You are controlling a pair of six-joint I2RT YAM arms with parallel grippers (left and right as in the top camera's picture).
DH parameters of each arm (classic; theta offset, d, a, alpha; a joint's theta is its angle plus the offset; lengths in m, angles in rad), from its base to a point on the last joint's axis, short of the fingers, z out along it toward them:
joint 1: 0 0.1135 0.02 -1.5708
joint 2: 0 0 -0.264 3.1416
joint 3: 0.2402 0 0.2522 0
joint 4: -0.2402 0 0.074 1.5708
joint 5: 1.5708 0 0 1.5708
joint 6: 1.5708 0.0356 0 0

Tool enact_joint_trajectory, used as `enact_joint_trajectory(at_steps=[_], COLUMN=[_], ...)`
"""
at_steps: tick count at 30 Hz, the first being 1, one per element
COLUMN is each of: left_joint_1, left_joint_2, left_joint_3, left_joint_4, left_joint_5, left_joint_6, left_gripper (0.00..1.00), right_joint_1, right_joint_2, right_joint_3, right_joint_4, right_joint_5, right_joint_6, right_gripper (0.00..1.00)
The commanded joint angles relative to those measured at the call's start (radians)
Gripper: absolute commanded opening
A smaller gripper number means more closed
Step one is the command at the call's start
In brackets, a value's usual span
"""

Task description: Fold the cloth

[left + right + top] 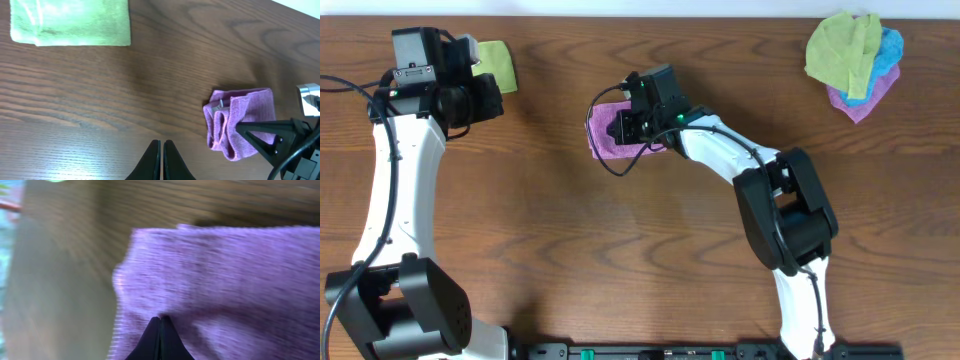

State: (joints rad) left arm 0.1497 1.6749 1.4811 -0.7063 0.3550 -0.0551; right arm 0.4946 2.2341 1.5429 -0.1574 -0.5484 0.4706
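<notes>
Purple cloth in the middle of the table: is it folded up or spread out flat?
Folded. The purple cloth is a small thick bundle, and the left wrist view shows doubled-over layers along its edge.

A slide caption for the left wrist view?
Shut left gripper above wood table; folded mauve cloth right, green cloth top-left.

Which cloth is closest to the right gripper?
The folded mauve cloth mid-table, directly under the right gripper. The folded green cloth lies by the left arm; the cloth heap sits in a far corner.
</notes>
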Motion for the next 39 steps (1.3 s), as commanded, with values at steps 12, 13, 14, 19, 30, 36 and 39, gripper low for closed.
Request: enact_joint_trajectory(at_steps=[12,13,14,19,30,36,39], left_joint_1=[-0.003,-0.005,-0.005,-0.019,-0.171,-0.172,-0.172], left_joint_2=[0.005,0.005,0.005,0.005,0.153,0.264,0.305], left_joint_3=[-0.281,-0.319,-0.354,-0.449,-0.472,-0.472,-0.471], left_joint_4=[0.149,0.186,0.222,0.385,0.659,0.740,0.784], left_joint_5=[0.276,0.298,0.314,0.431,0.401,0.401,0.401], left_joint_6=[0.006,0.001,-0.014,-0.086,-0.299,-0.328,-0.360], left_gripper=[0.11,0.24,0.35,0.69,0.76,0.79,0.80], right_joint_1=[-0.163,-0.176,-0.190,-0.245,-0.355,-0.370,-0.370], right_joint_2=[-0.555,-0.605,-0.650,-0.833,-1.017,-1.030,-1.032], right_joint_3=[0.067,0.067,0.067,0.067,0.067,0.067,0.067], right_joint_4=[-0.637,-0.698,-0.750,-0.911,-1.140,-1.213,-1.218], right_joint_5=[0.251,0.279,0.297,0.343,0.373,0.373,0.372], right_joint_6=[-0.314,-0.336,-0.359,-0.400,-0.446,-0.469,-0.469], right_gripper=[0.21,0.37,0.53,0.74,0.99,0.99,0.99])
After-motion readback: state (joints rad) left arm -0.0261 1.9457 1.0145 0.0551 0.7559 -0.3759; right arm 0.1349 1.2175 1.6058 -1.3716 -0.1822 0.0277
